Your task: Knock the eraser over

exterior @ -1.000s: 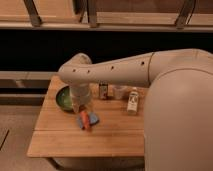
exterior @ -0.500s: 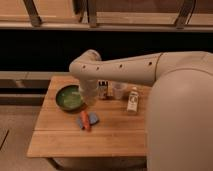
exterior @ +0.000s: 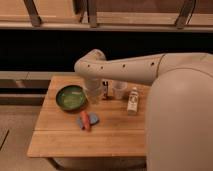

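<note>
The eraser (exterior: 106, 90) is a small dark upright block near the back of the wooden table (exterior: 65, 140). It is partly hidden by my arm. My gripper (exterior: 94, 95) hangs down from the pale arm just to the left of the eraser, between it and the green bowl (exterior: 70, 97), well above the table and not touching the eraser. A small white cup (exterior: 119, 90) stands right of the eraser. A pale bottle with a yellowish label (exterior: 132, 100) stands further right.
An orange object lies across a blue one (exterior: 86, 120) in the middle of the table. My large pale arm body (exterior: 180, 120) covers the table's right side. A dark shelf and rail run behind the table.
The gripper has moved a short way to the right, towards the eraser. The eraser still stands upright.
</note>
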You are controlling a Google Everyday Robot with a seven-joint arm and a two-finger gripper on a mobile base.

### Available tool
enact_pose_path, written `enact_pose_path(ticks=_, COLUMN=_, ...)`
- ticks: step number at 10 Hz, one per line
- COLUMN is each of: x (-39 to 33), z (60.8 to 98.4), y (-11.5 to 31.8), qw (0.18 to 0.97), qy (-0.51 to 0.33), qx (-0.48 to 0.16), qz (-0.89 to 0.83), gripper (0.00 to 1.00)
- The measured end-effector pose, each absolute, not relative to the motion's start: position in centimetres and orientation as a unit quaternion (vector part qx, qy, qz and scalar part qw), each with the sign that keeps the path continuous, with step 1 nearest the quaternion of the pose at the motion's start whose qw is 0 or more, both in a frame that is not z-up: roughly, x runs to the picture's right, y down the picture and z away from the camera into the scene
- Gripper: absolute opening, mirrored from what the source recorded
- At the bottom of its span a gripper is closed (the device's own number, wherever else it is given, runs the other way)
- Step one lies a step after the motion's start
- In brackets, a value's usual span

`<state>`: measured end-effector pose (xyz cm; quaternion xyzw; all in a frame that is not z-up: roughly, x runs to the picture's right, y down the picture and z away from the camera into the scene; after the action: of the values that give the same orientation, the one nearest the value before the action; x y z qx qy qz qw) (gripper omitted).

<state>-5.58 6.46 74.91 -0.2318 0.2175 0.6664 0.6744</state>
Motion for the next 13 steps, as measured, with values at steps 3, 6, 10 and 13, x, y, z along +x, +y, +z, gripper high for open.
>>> enact_pose_path(ticks=3, x=-3.1, z=77.6, y=6.8, qw=0.662, qy=0.241, qx=-0.229, qz=0.672, gripper=0.00)
enact_pose_path(ticks=6, x=-1.3, z=82.5, y=6.0, qw=0.665, qy=0.253, qx=-0.234, qz=0.663, gripper=0.00)
enact_pose_path(ticks=10, x=-2.7, z=87.4, y=5.1, qw=0.689, qy=0.239, qx=-0.262, qz=0.632, gripper=0.00)
enact_pose_path(ticks=13, x=-2.9, z=90.2, y=2.7, qw=0.737, qy=0.208, qx=-0.238, qz=0.598, gripper=0.00)
